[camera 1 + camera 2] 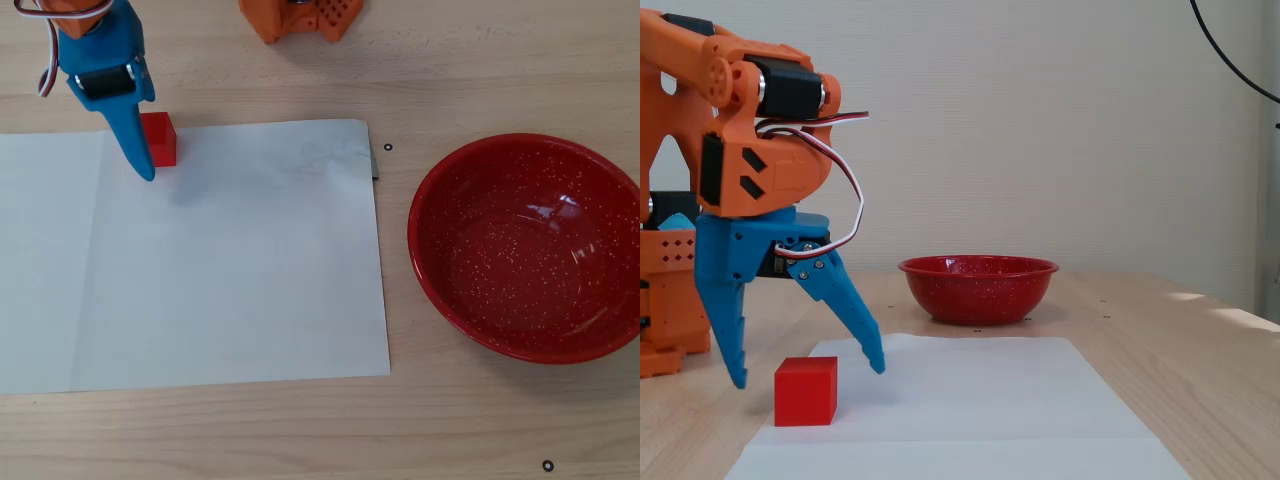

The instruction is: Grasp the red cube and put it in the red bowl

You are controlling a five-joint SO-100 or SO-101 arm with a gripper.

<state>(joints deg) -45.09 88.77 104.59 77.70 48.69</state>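
We note the blue two-finger pincer [808, 378] spread open astride the small matte red cube [806, 391] on white paper (glossy speckled red bowl [527, 247] well apart on the wooden bench [470, 90]).

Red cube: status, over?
Tool open, straddling the small matte red cube, no grip yet. Cube on white paper sheet. Glossy speckled red bowl empty; path clear.

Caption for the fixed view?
Open gripper straddling the red cube on white paper, red bowl behind.
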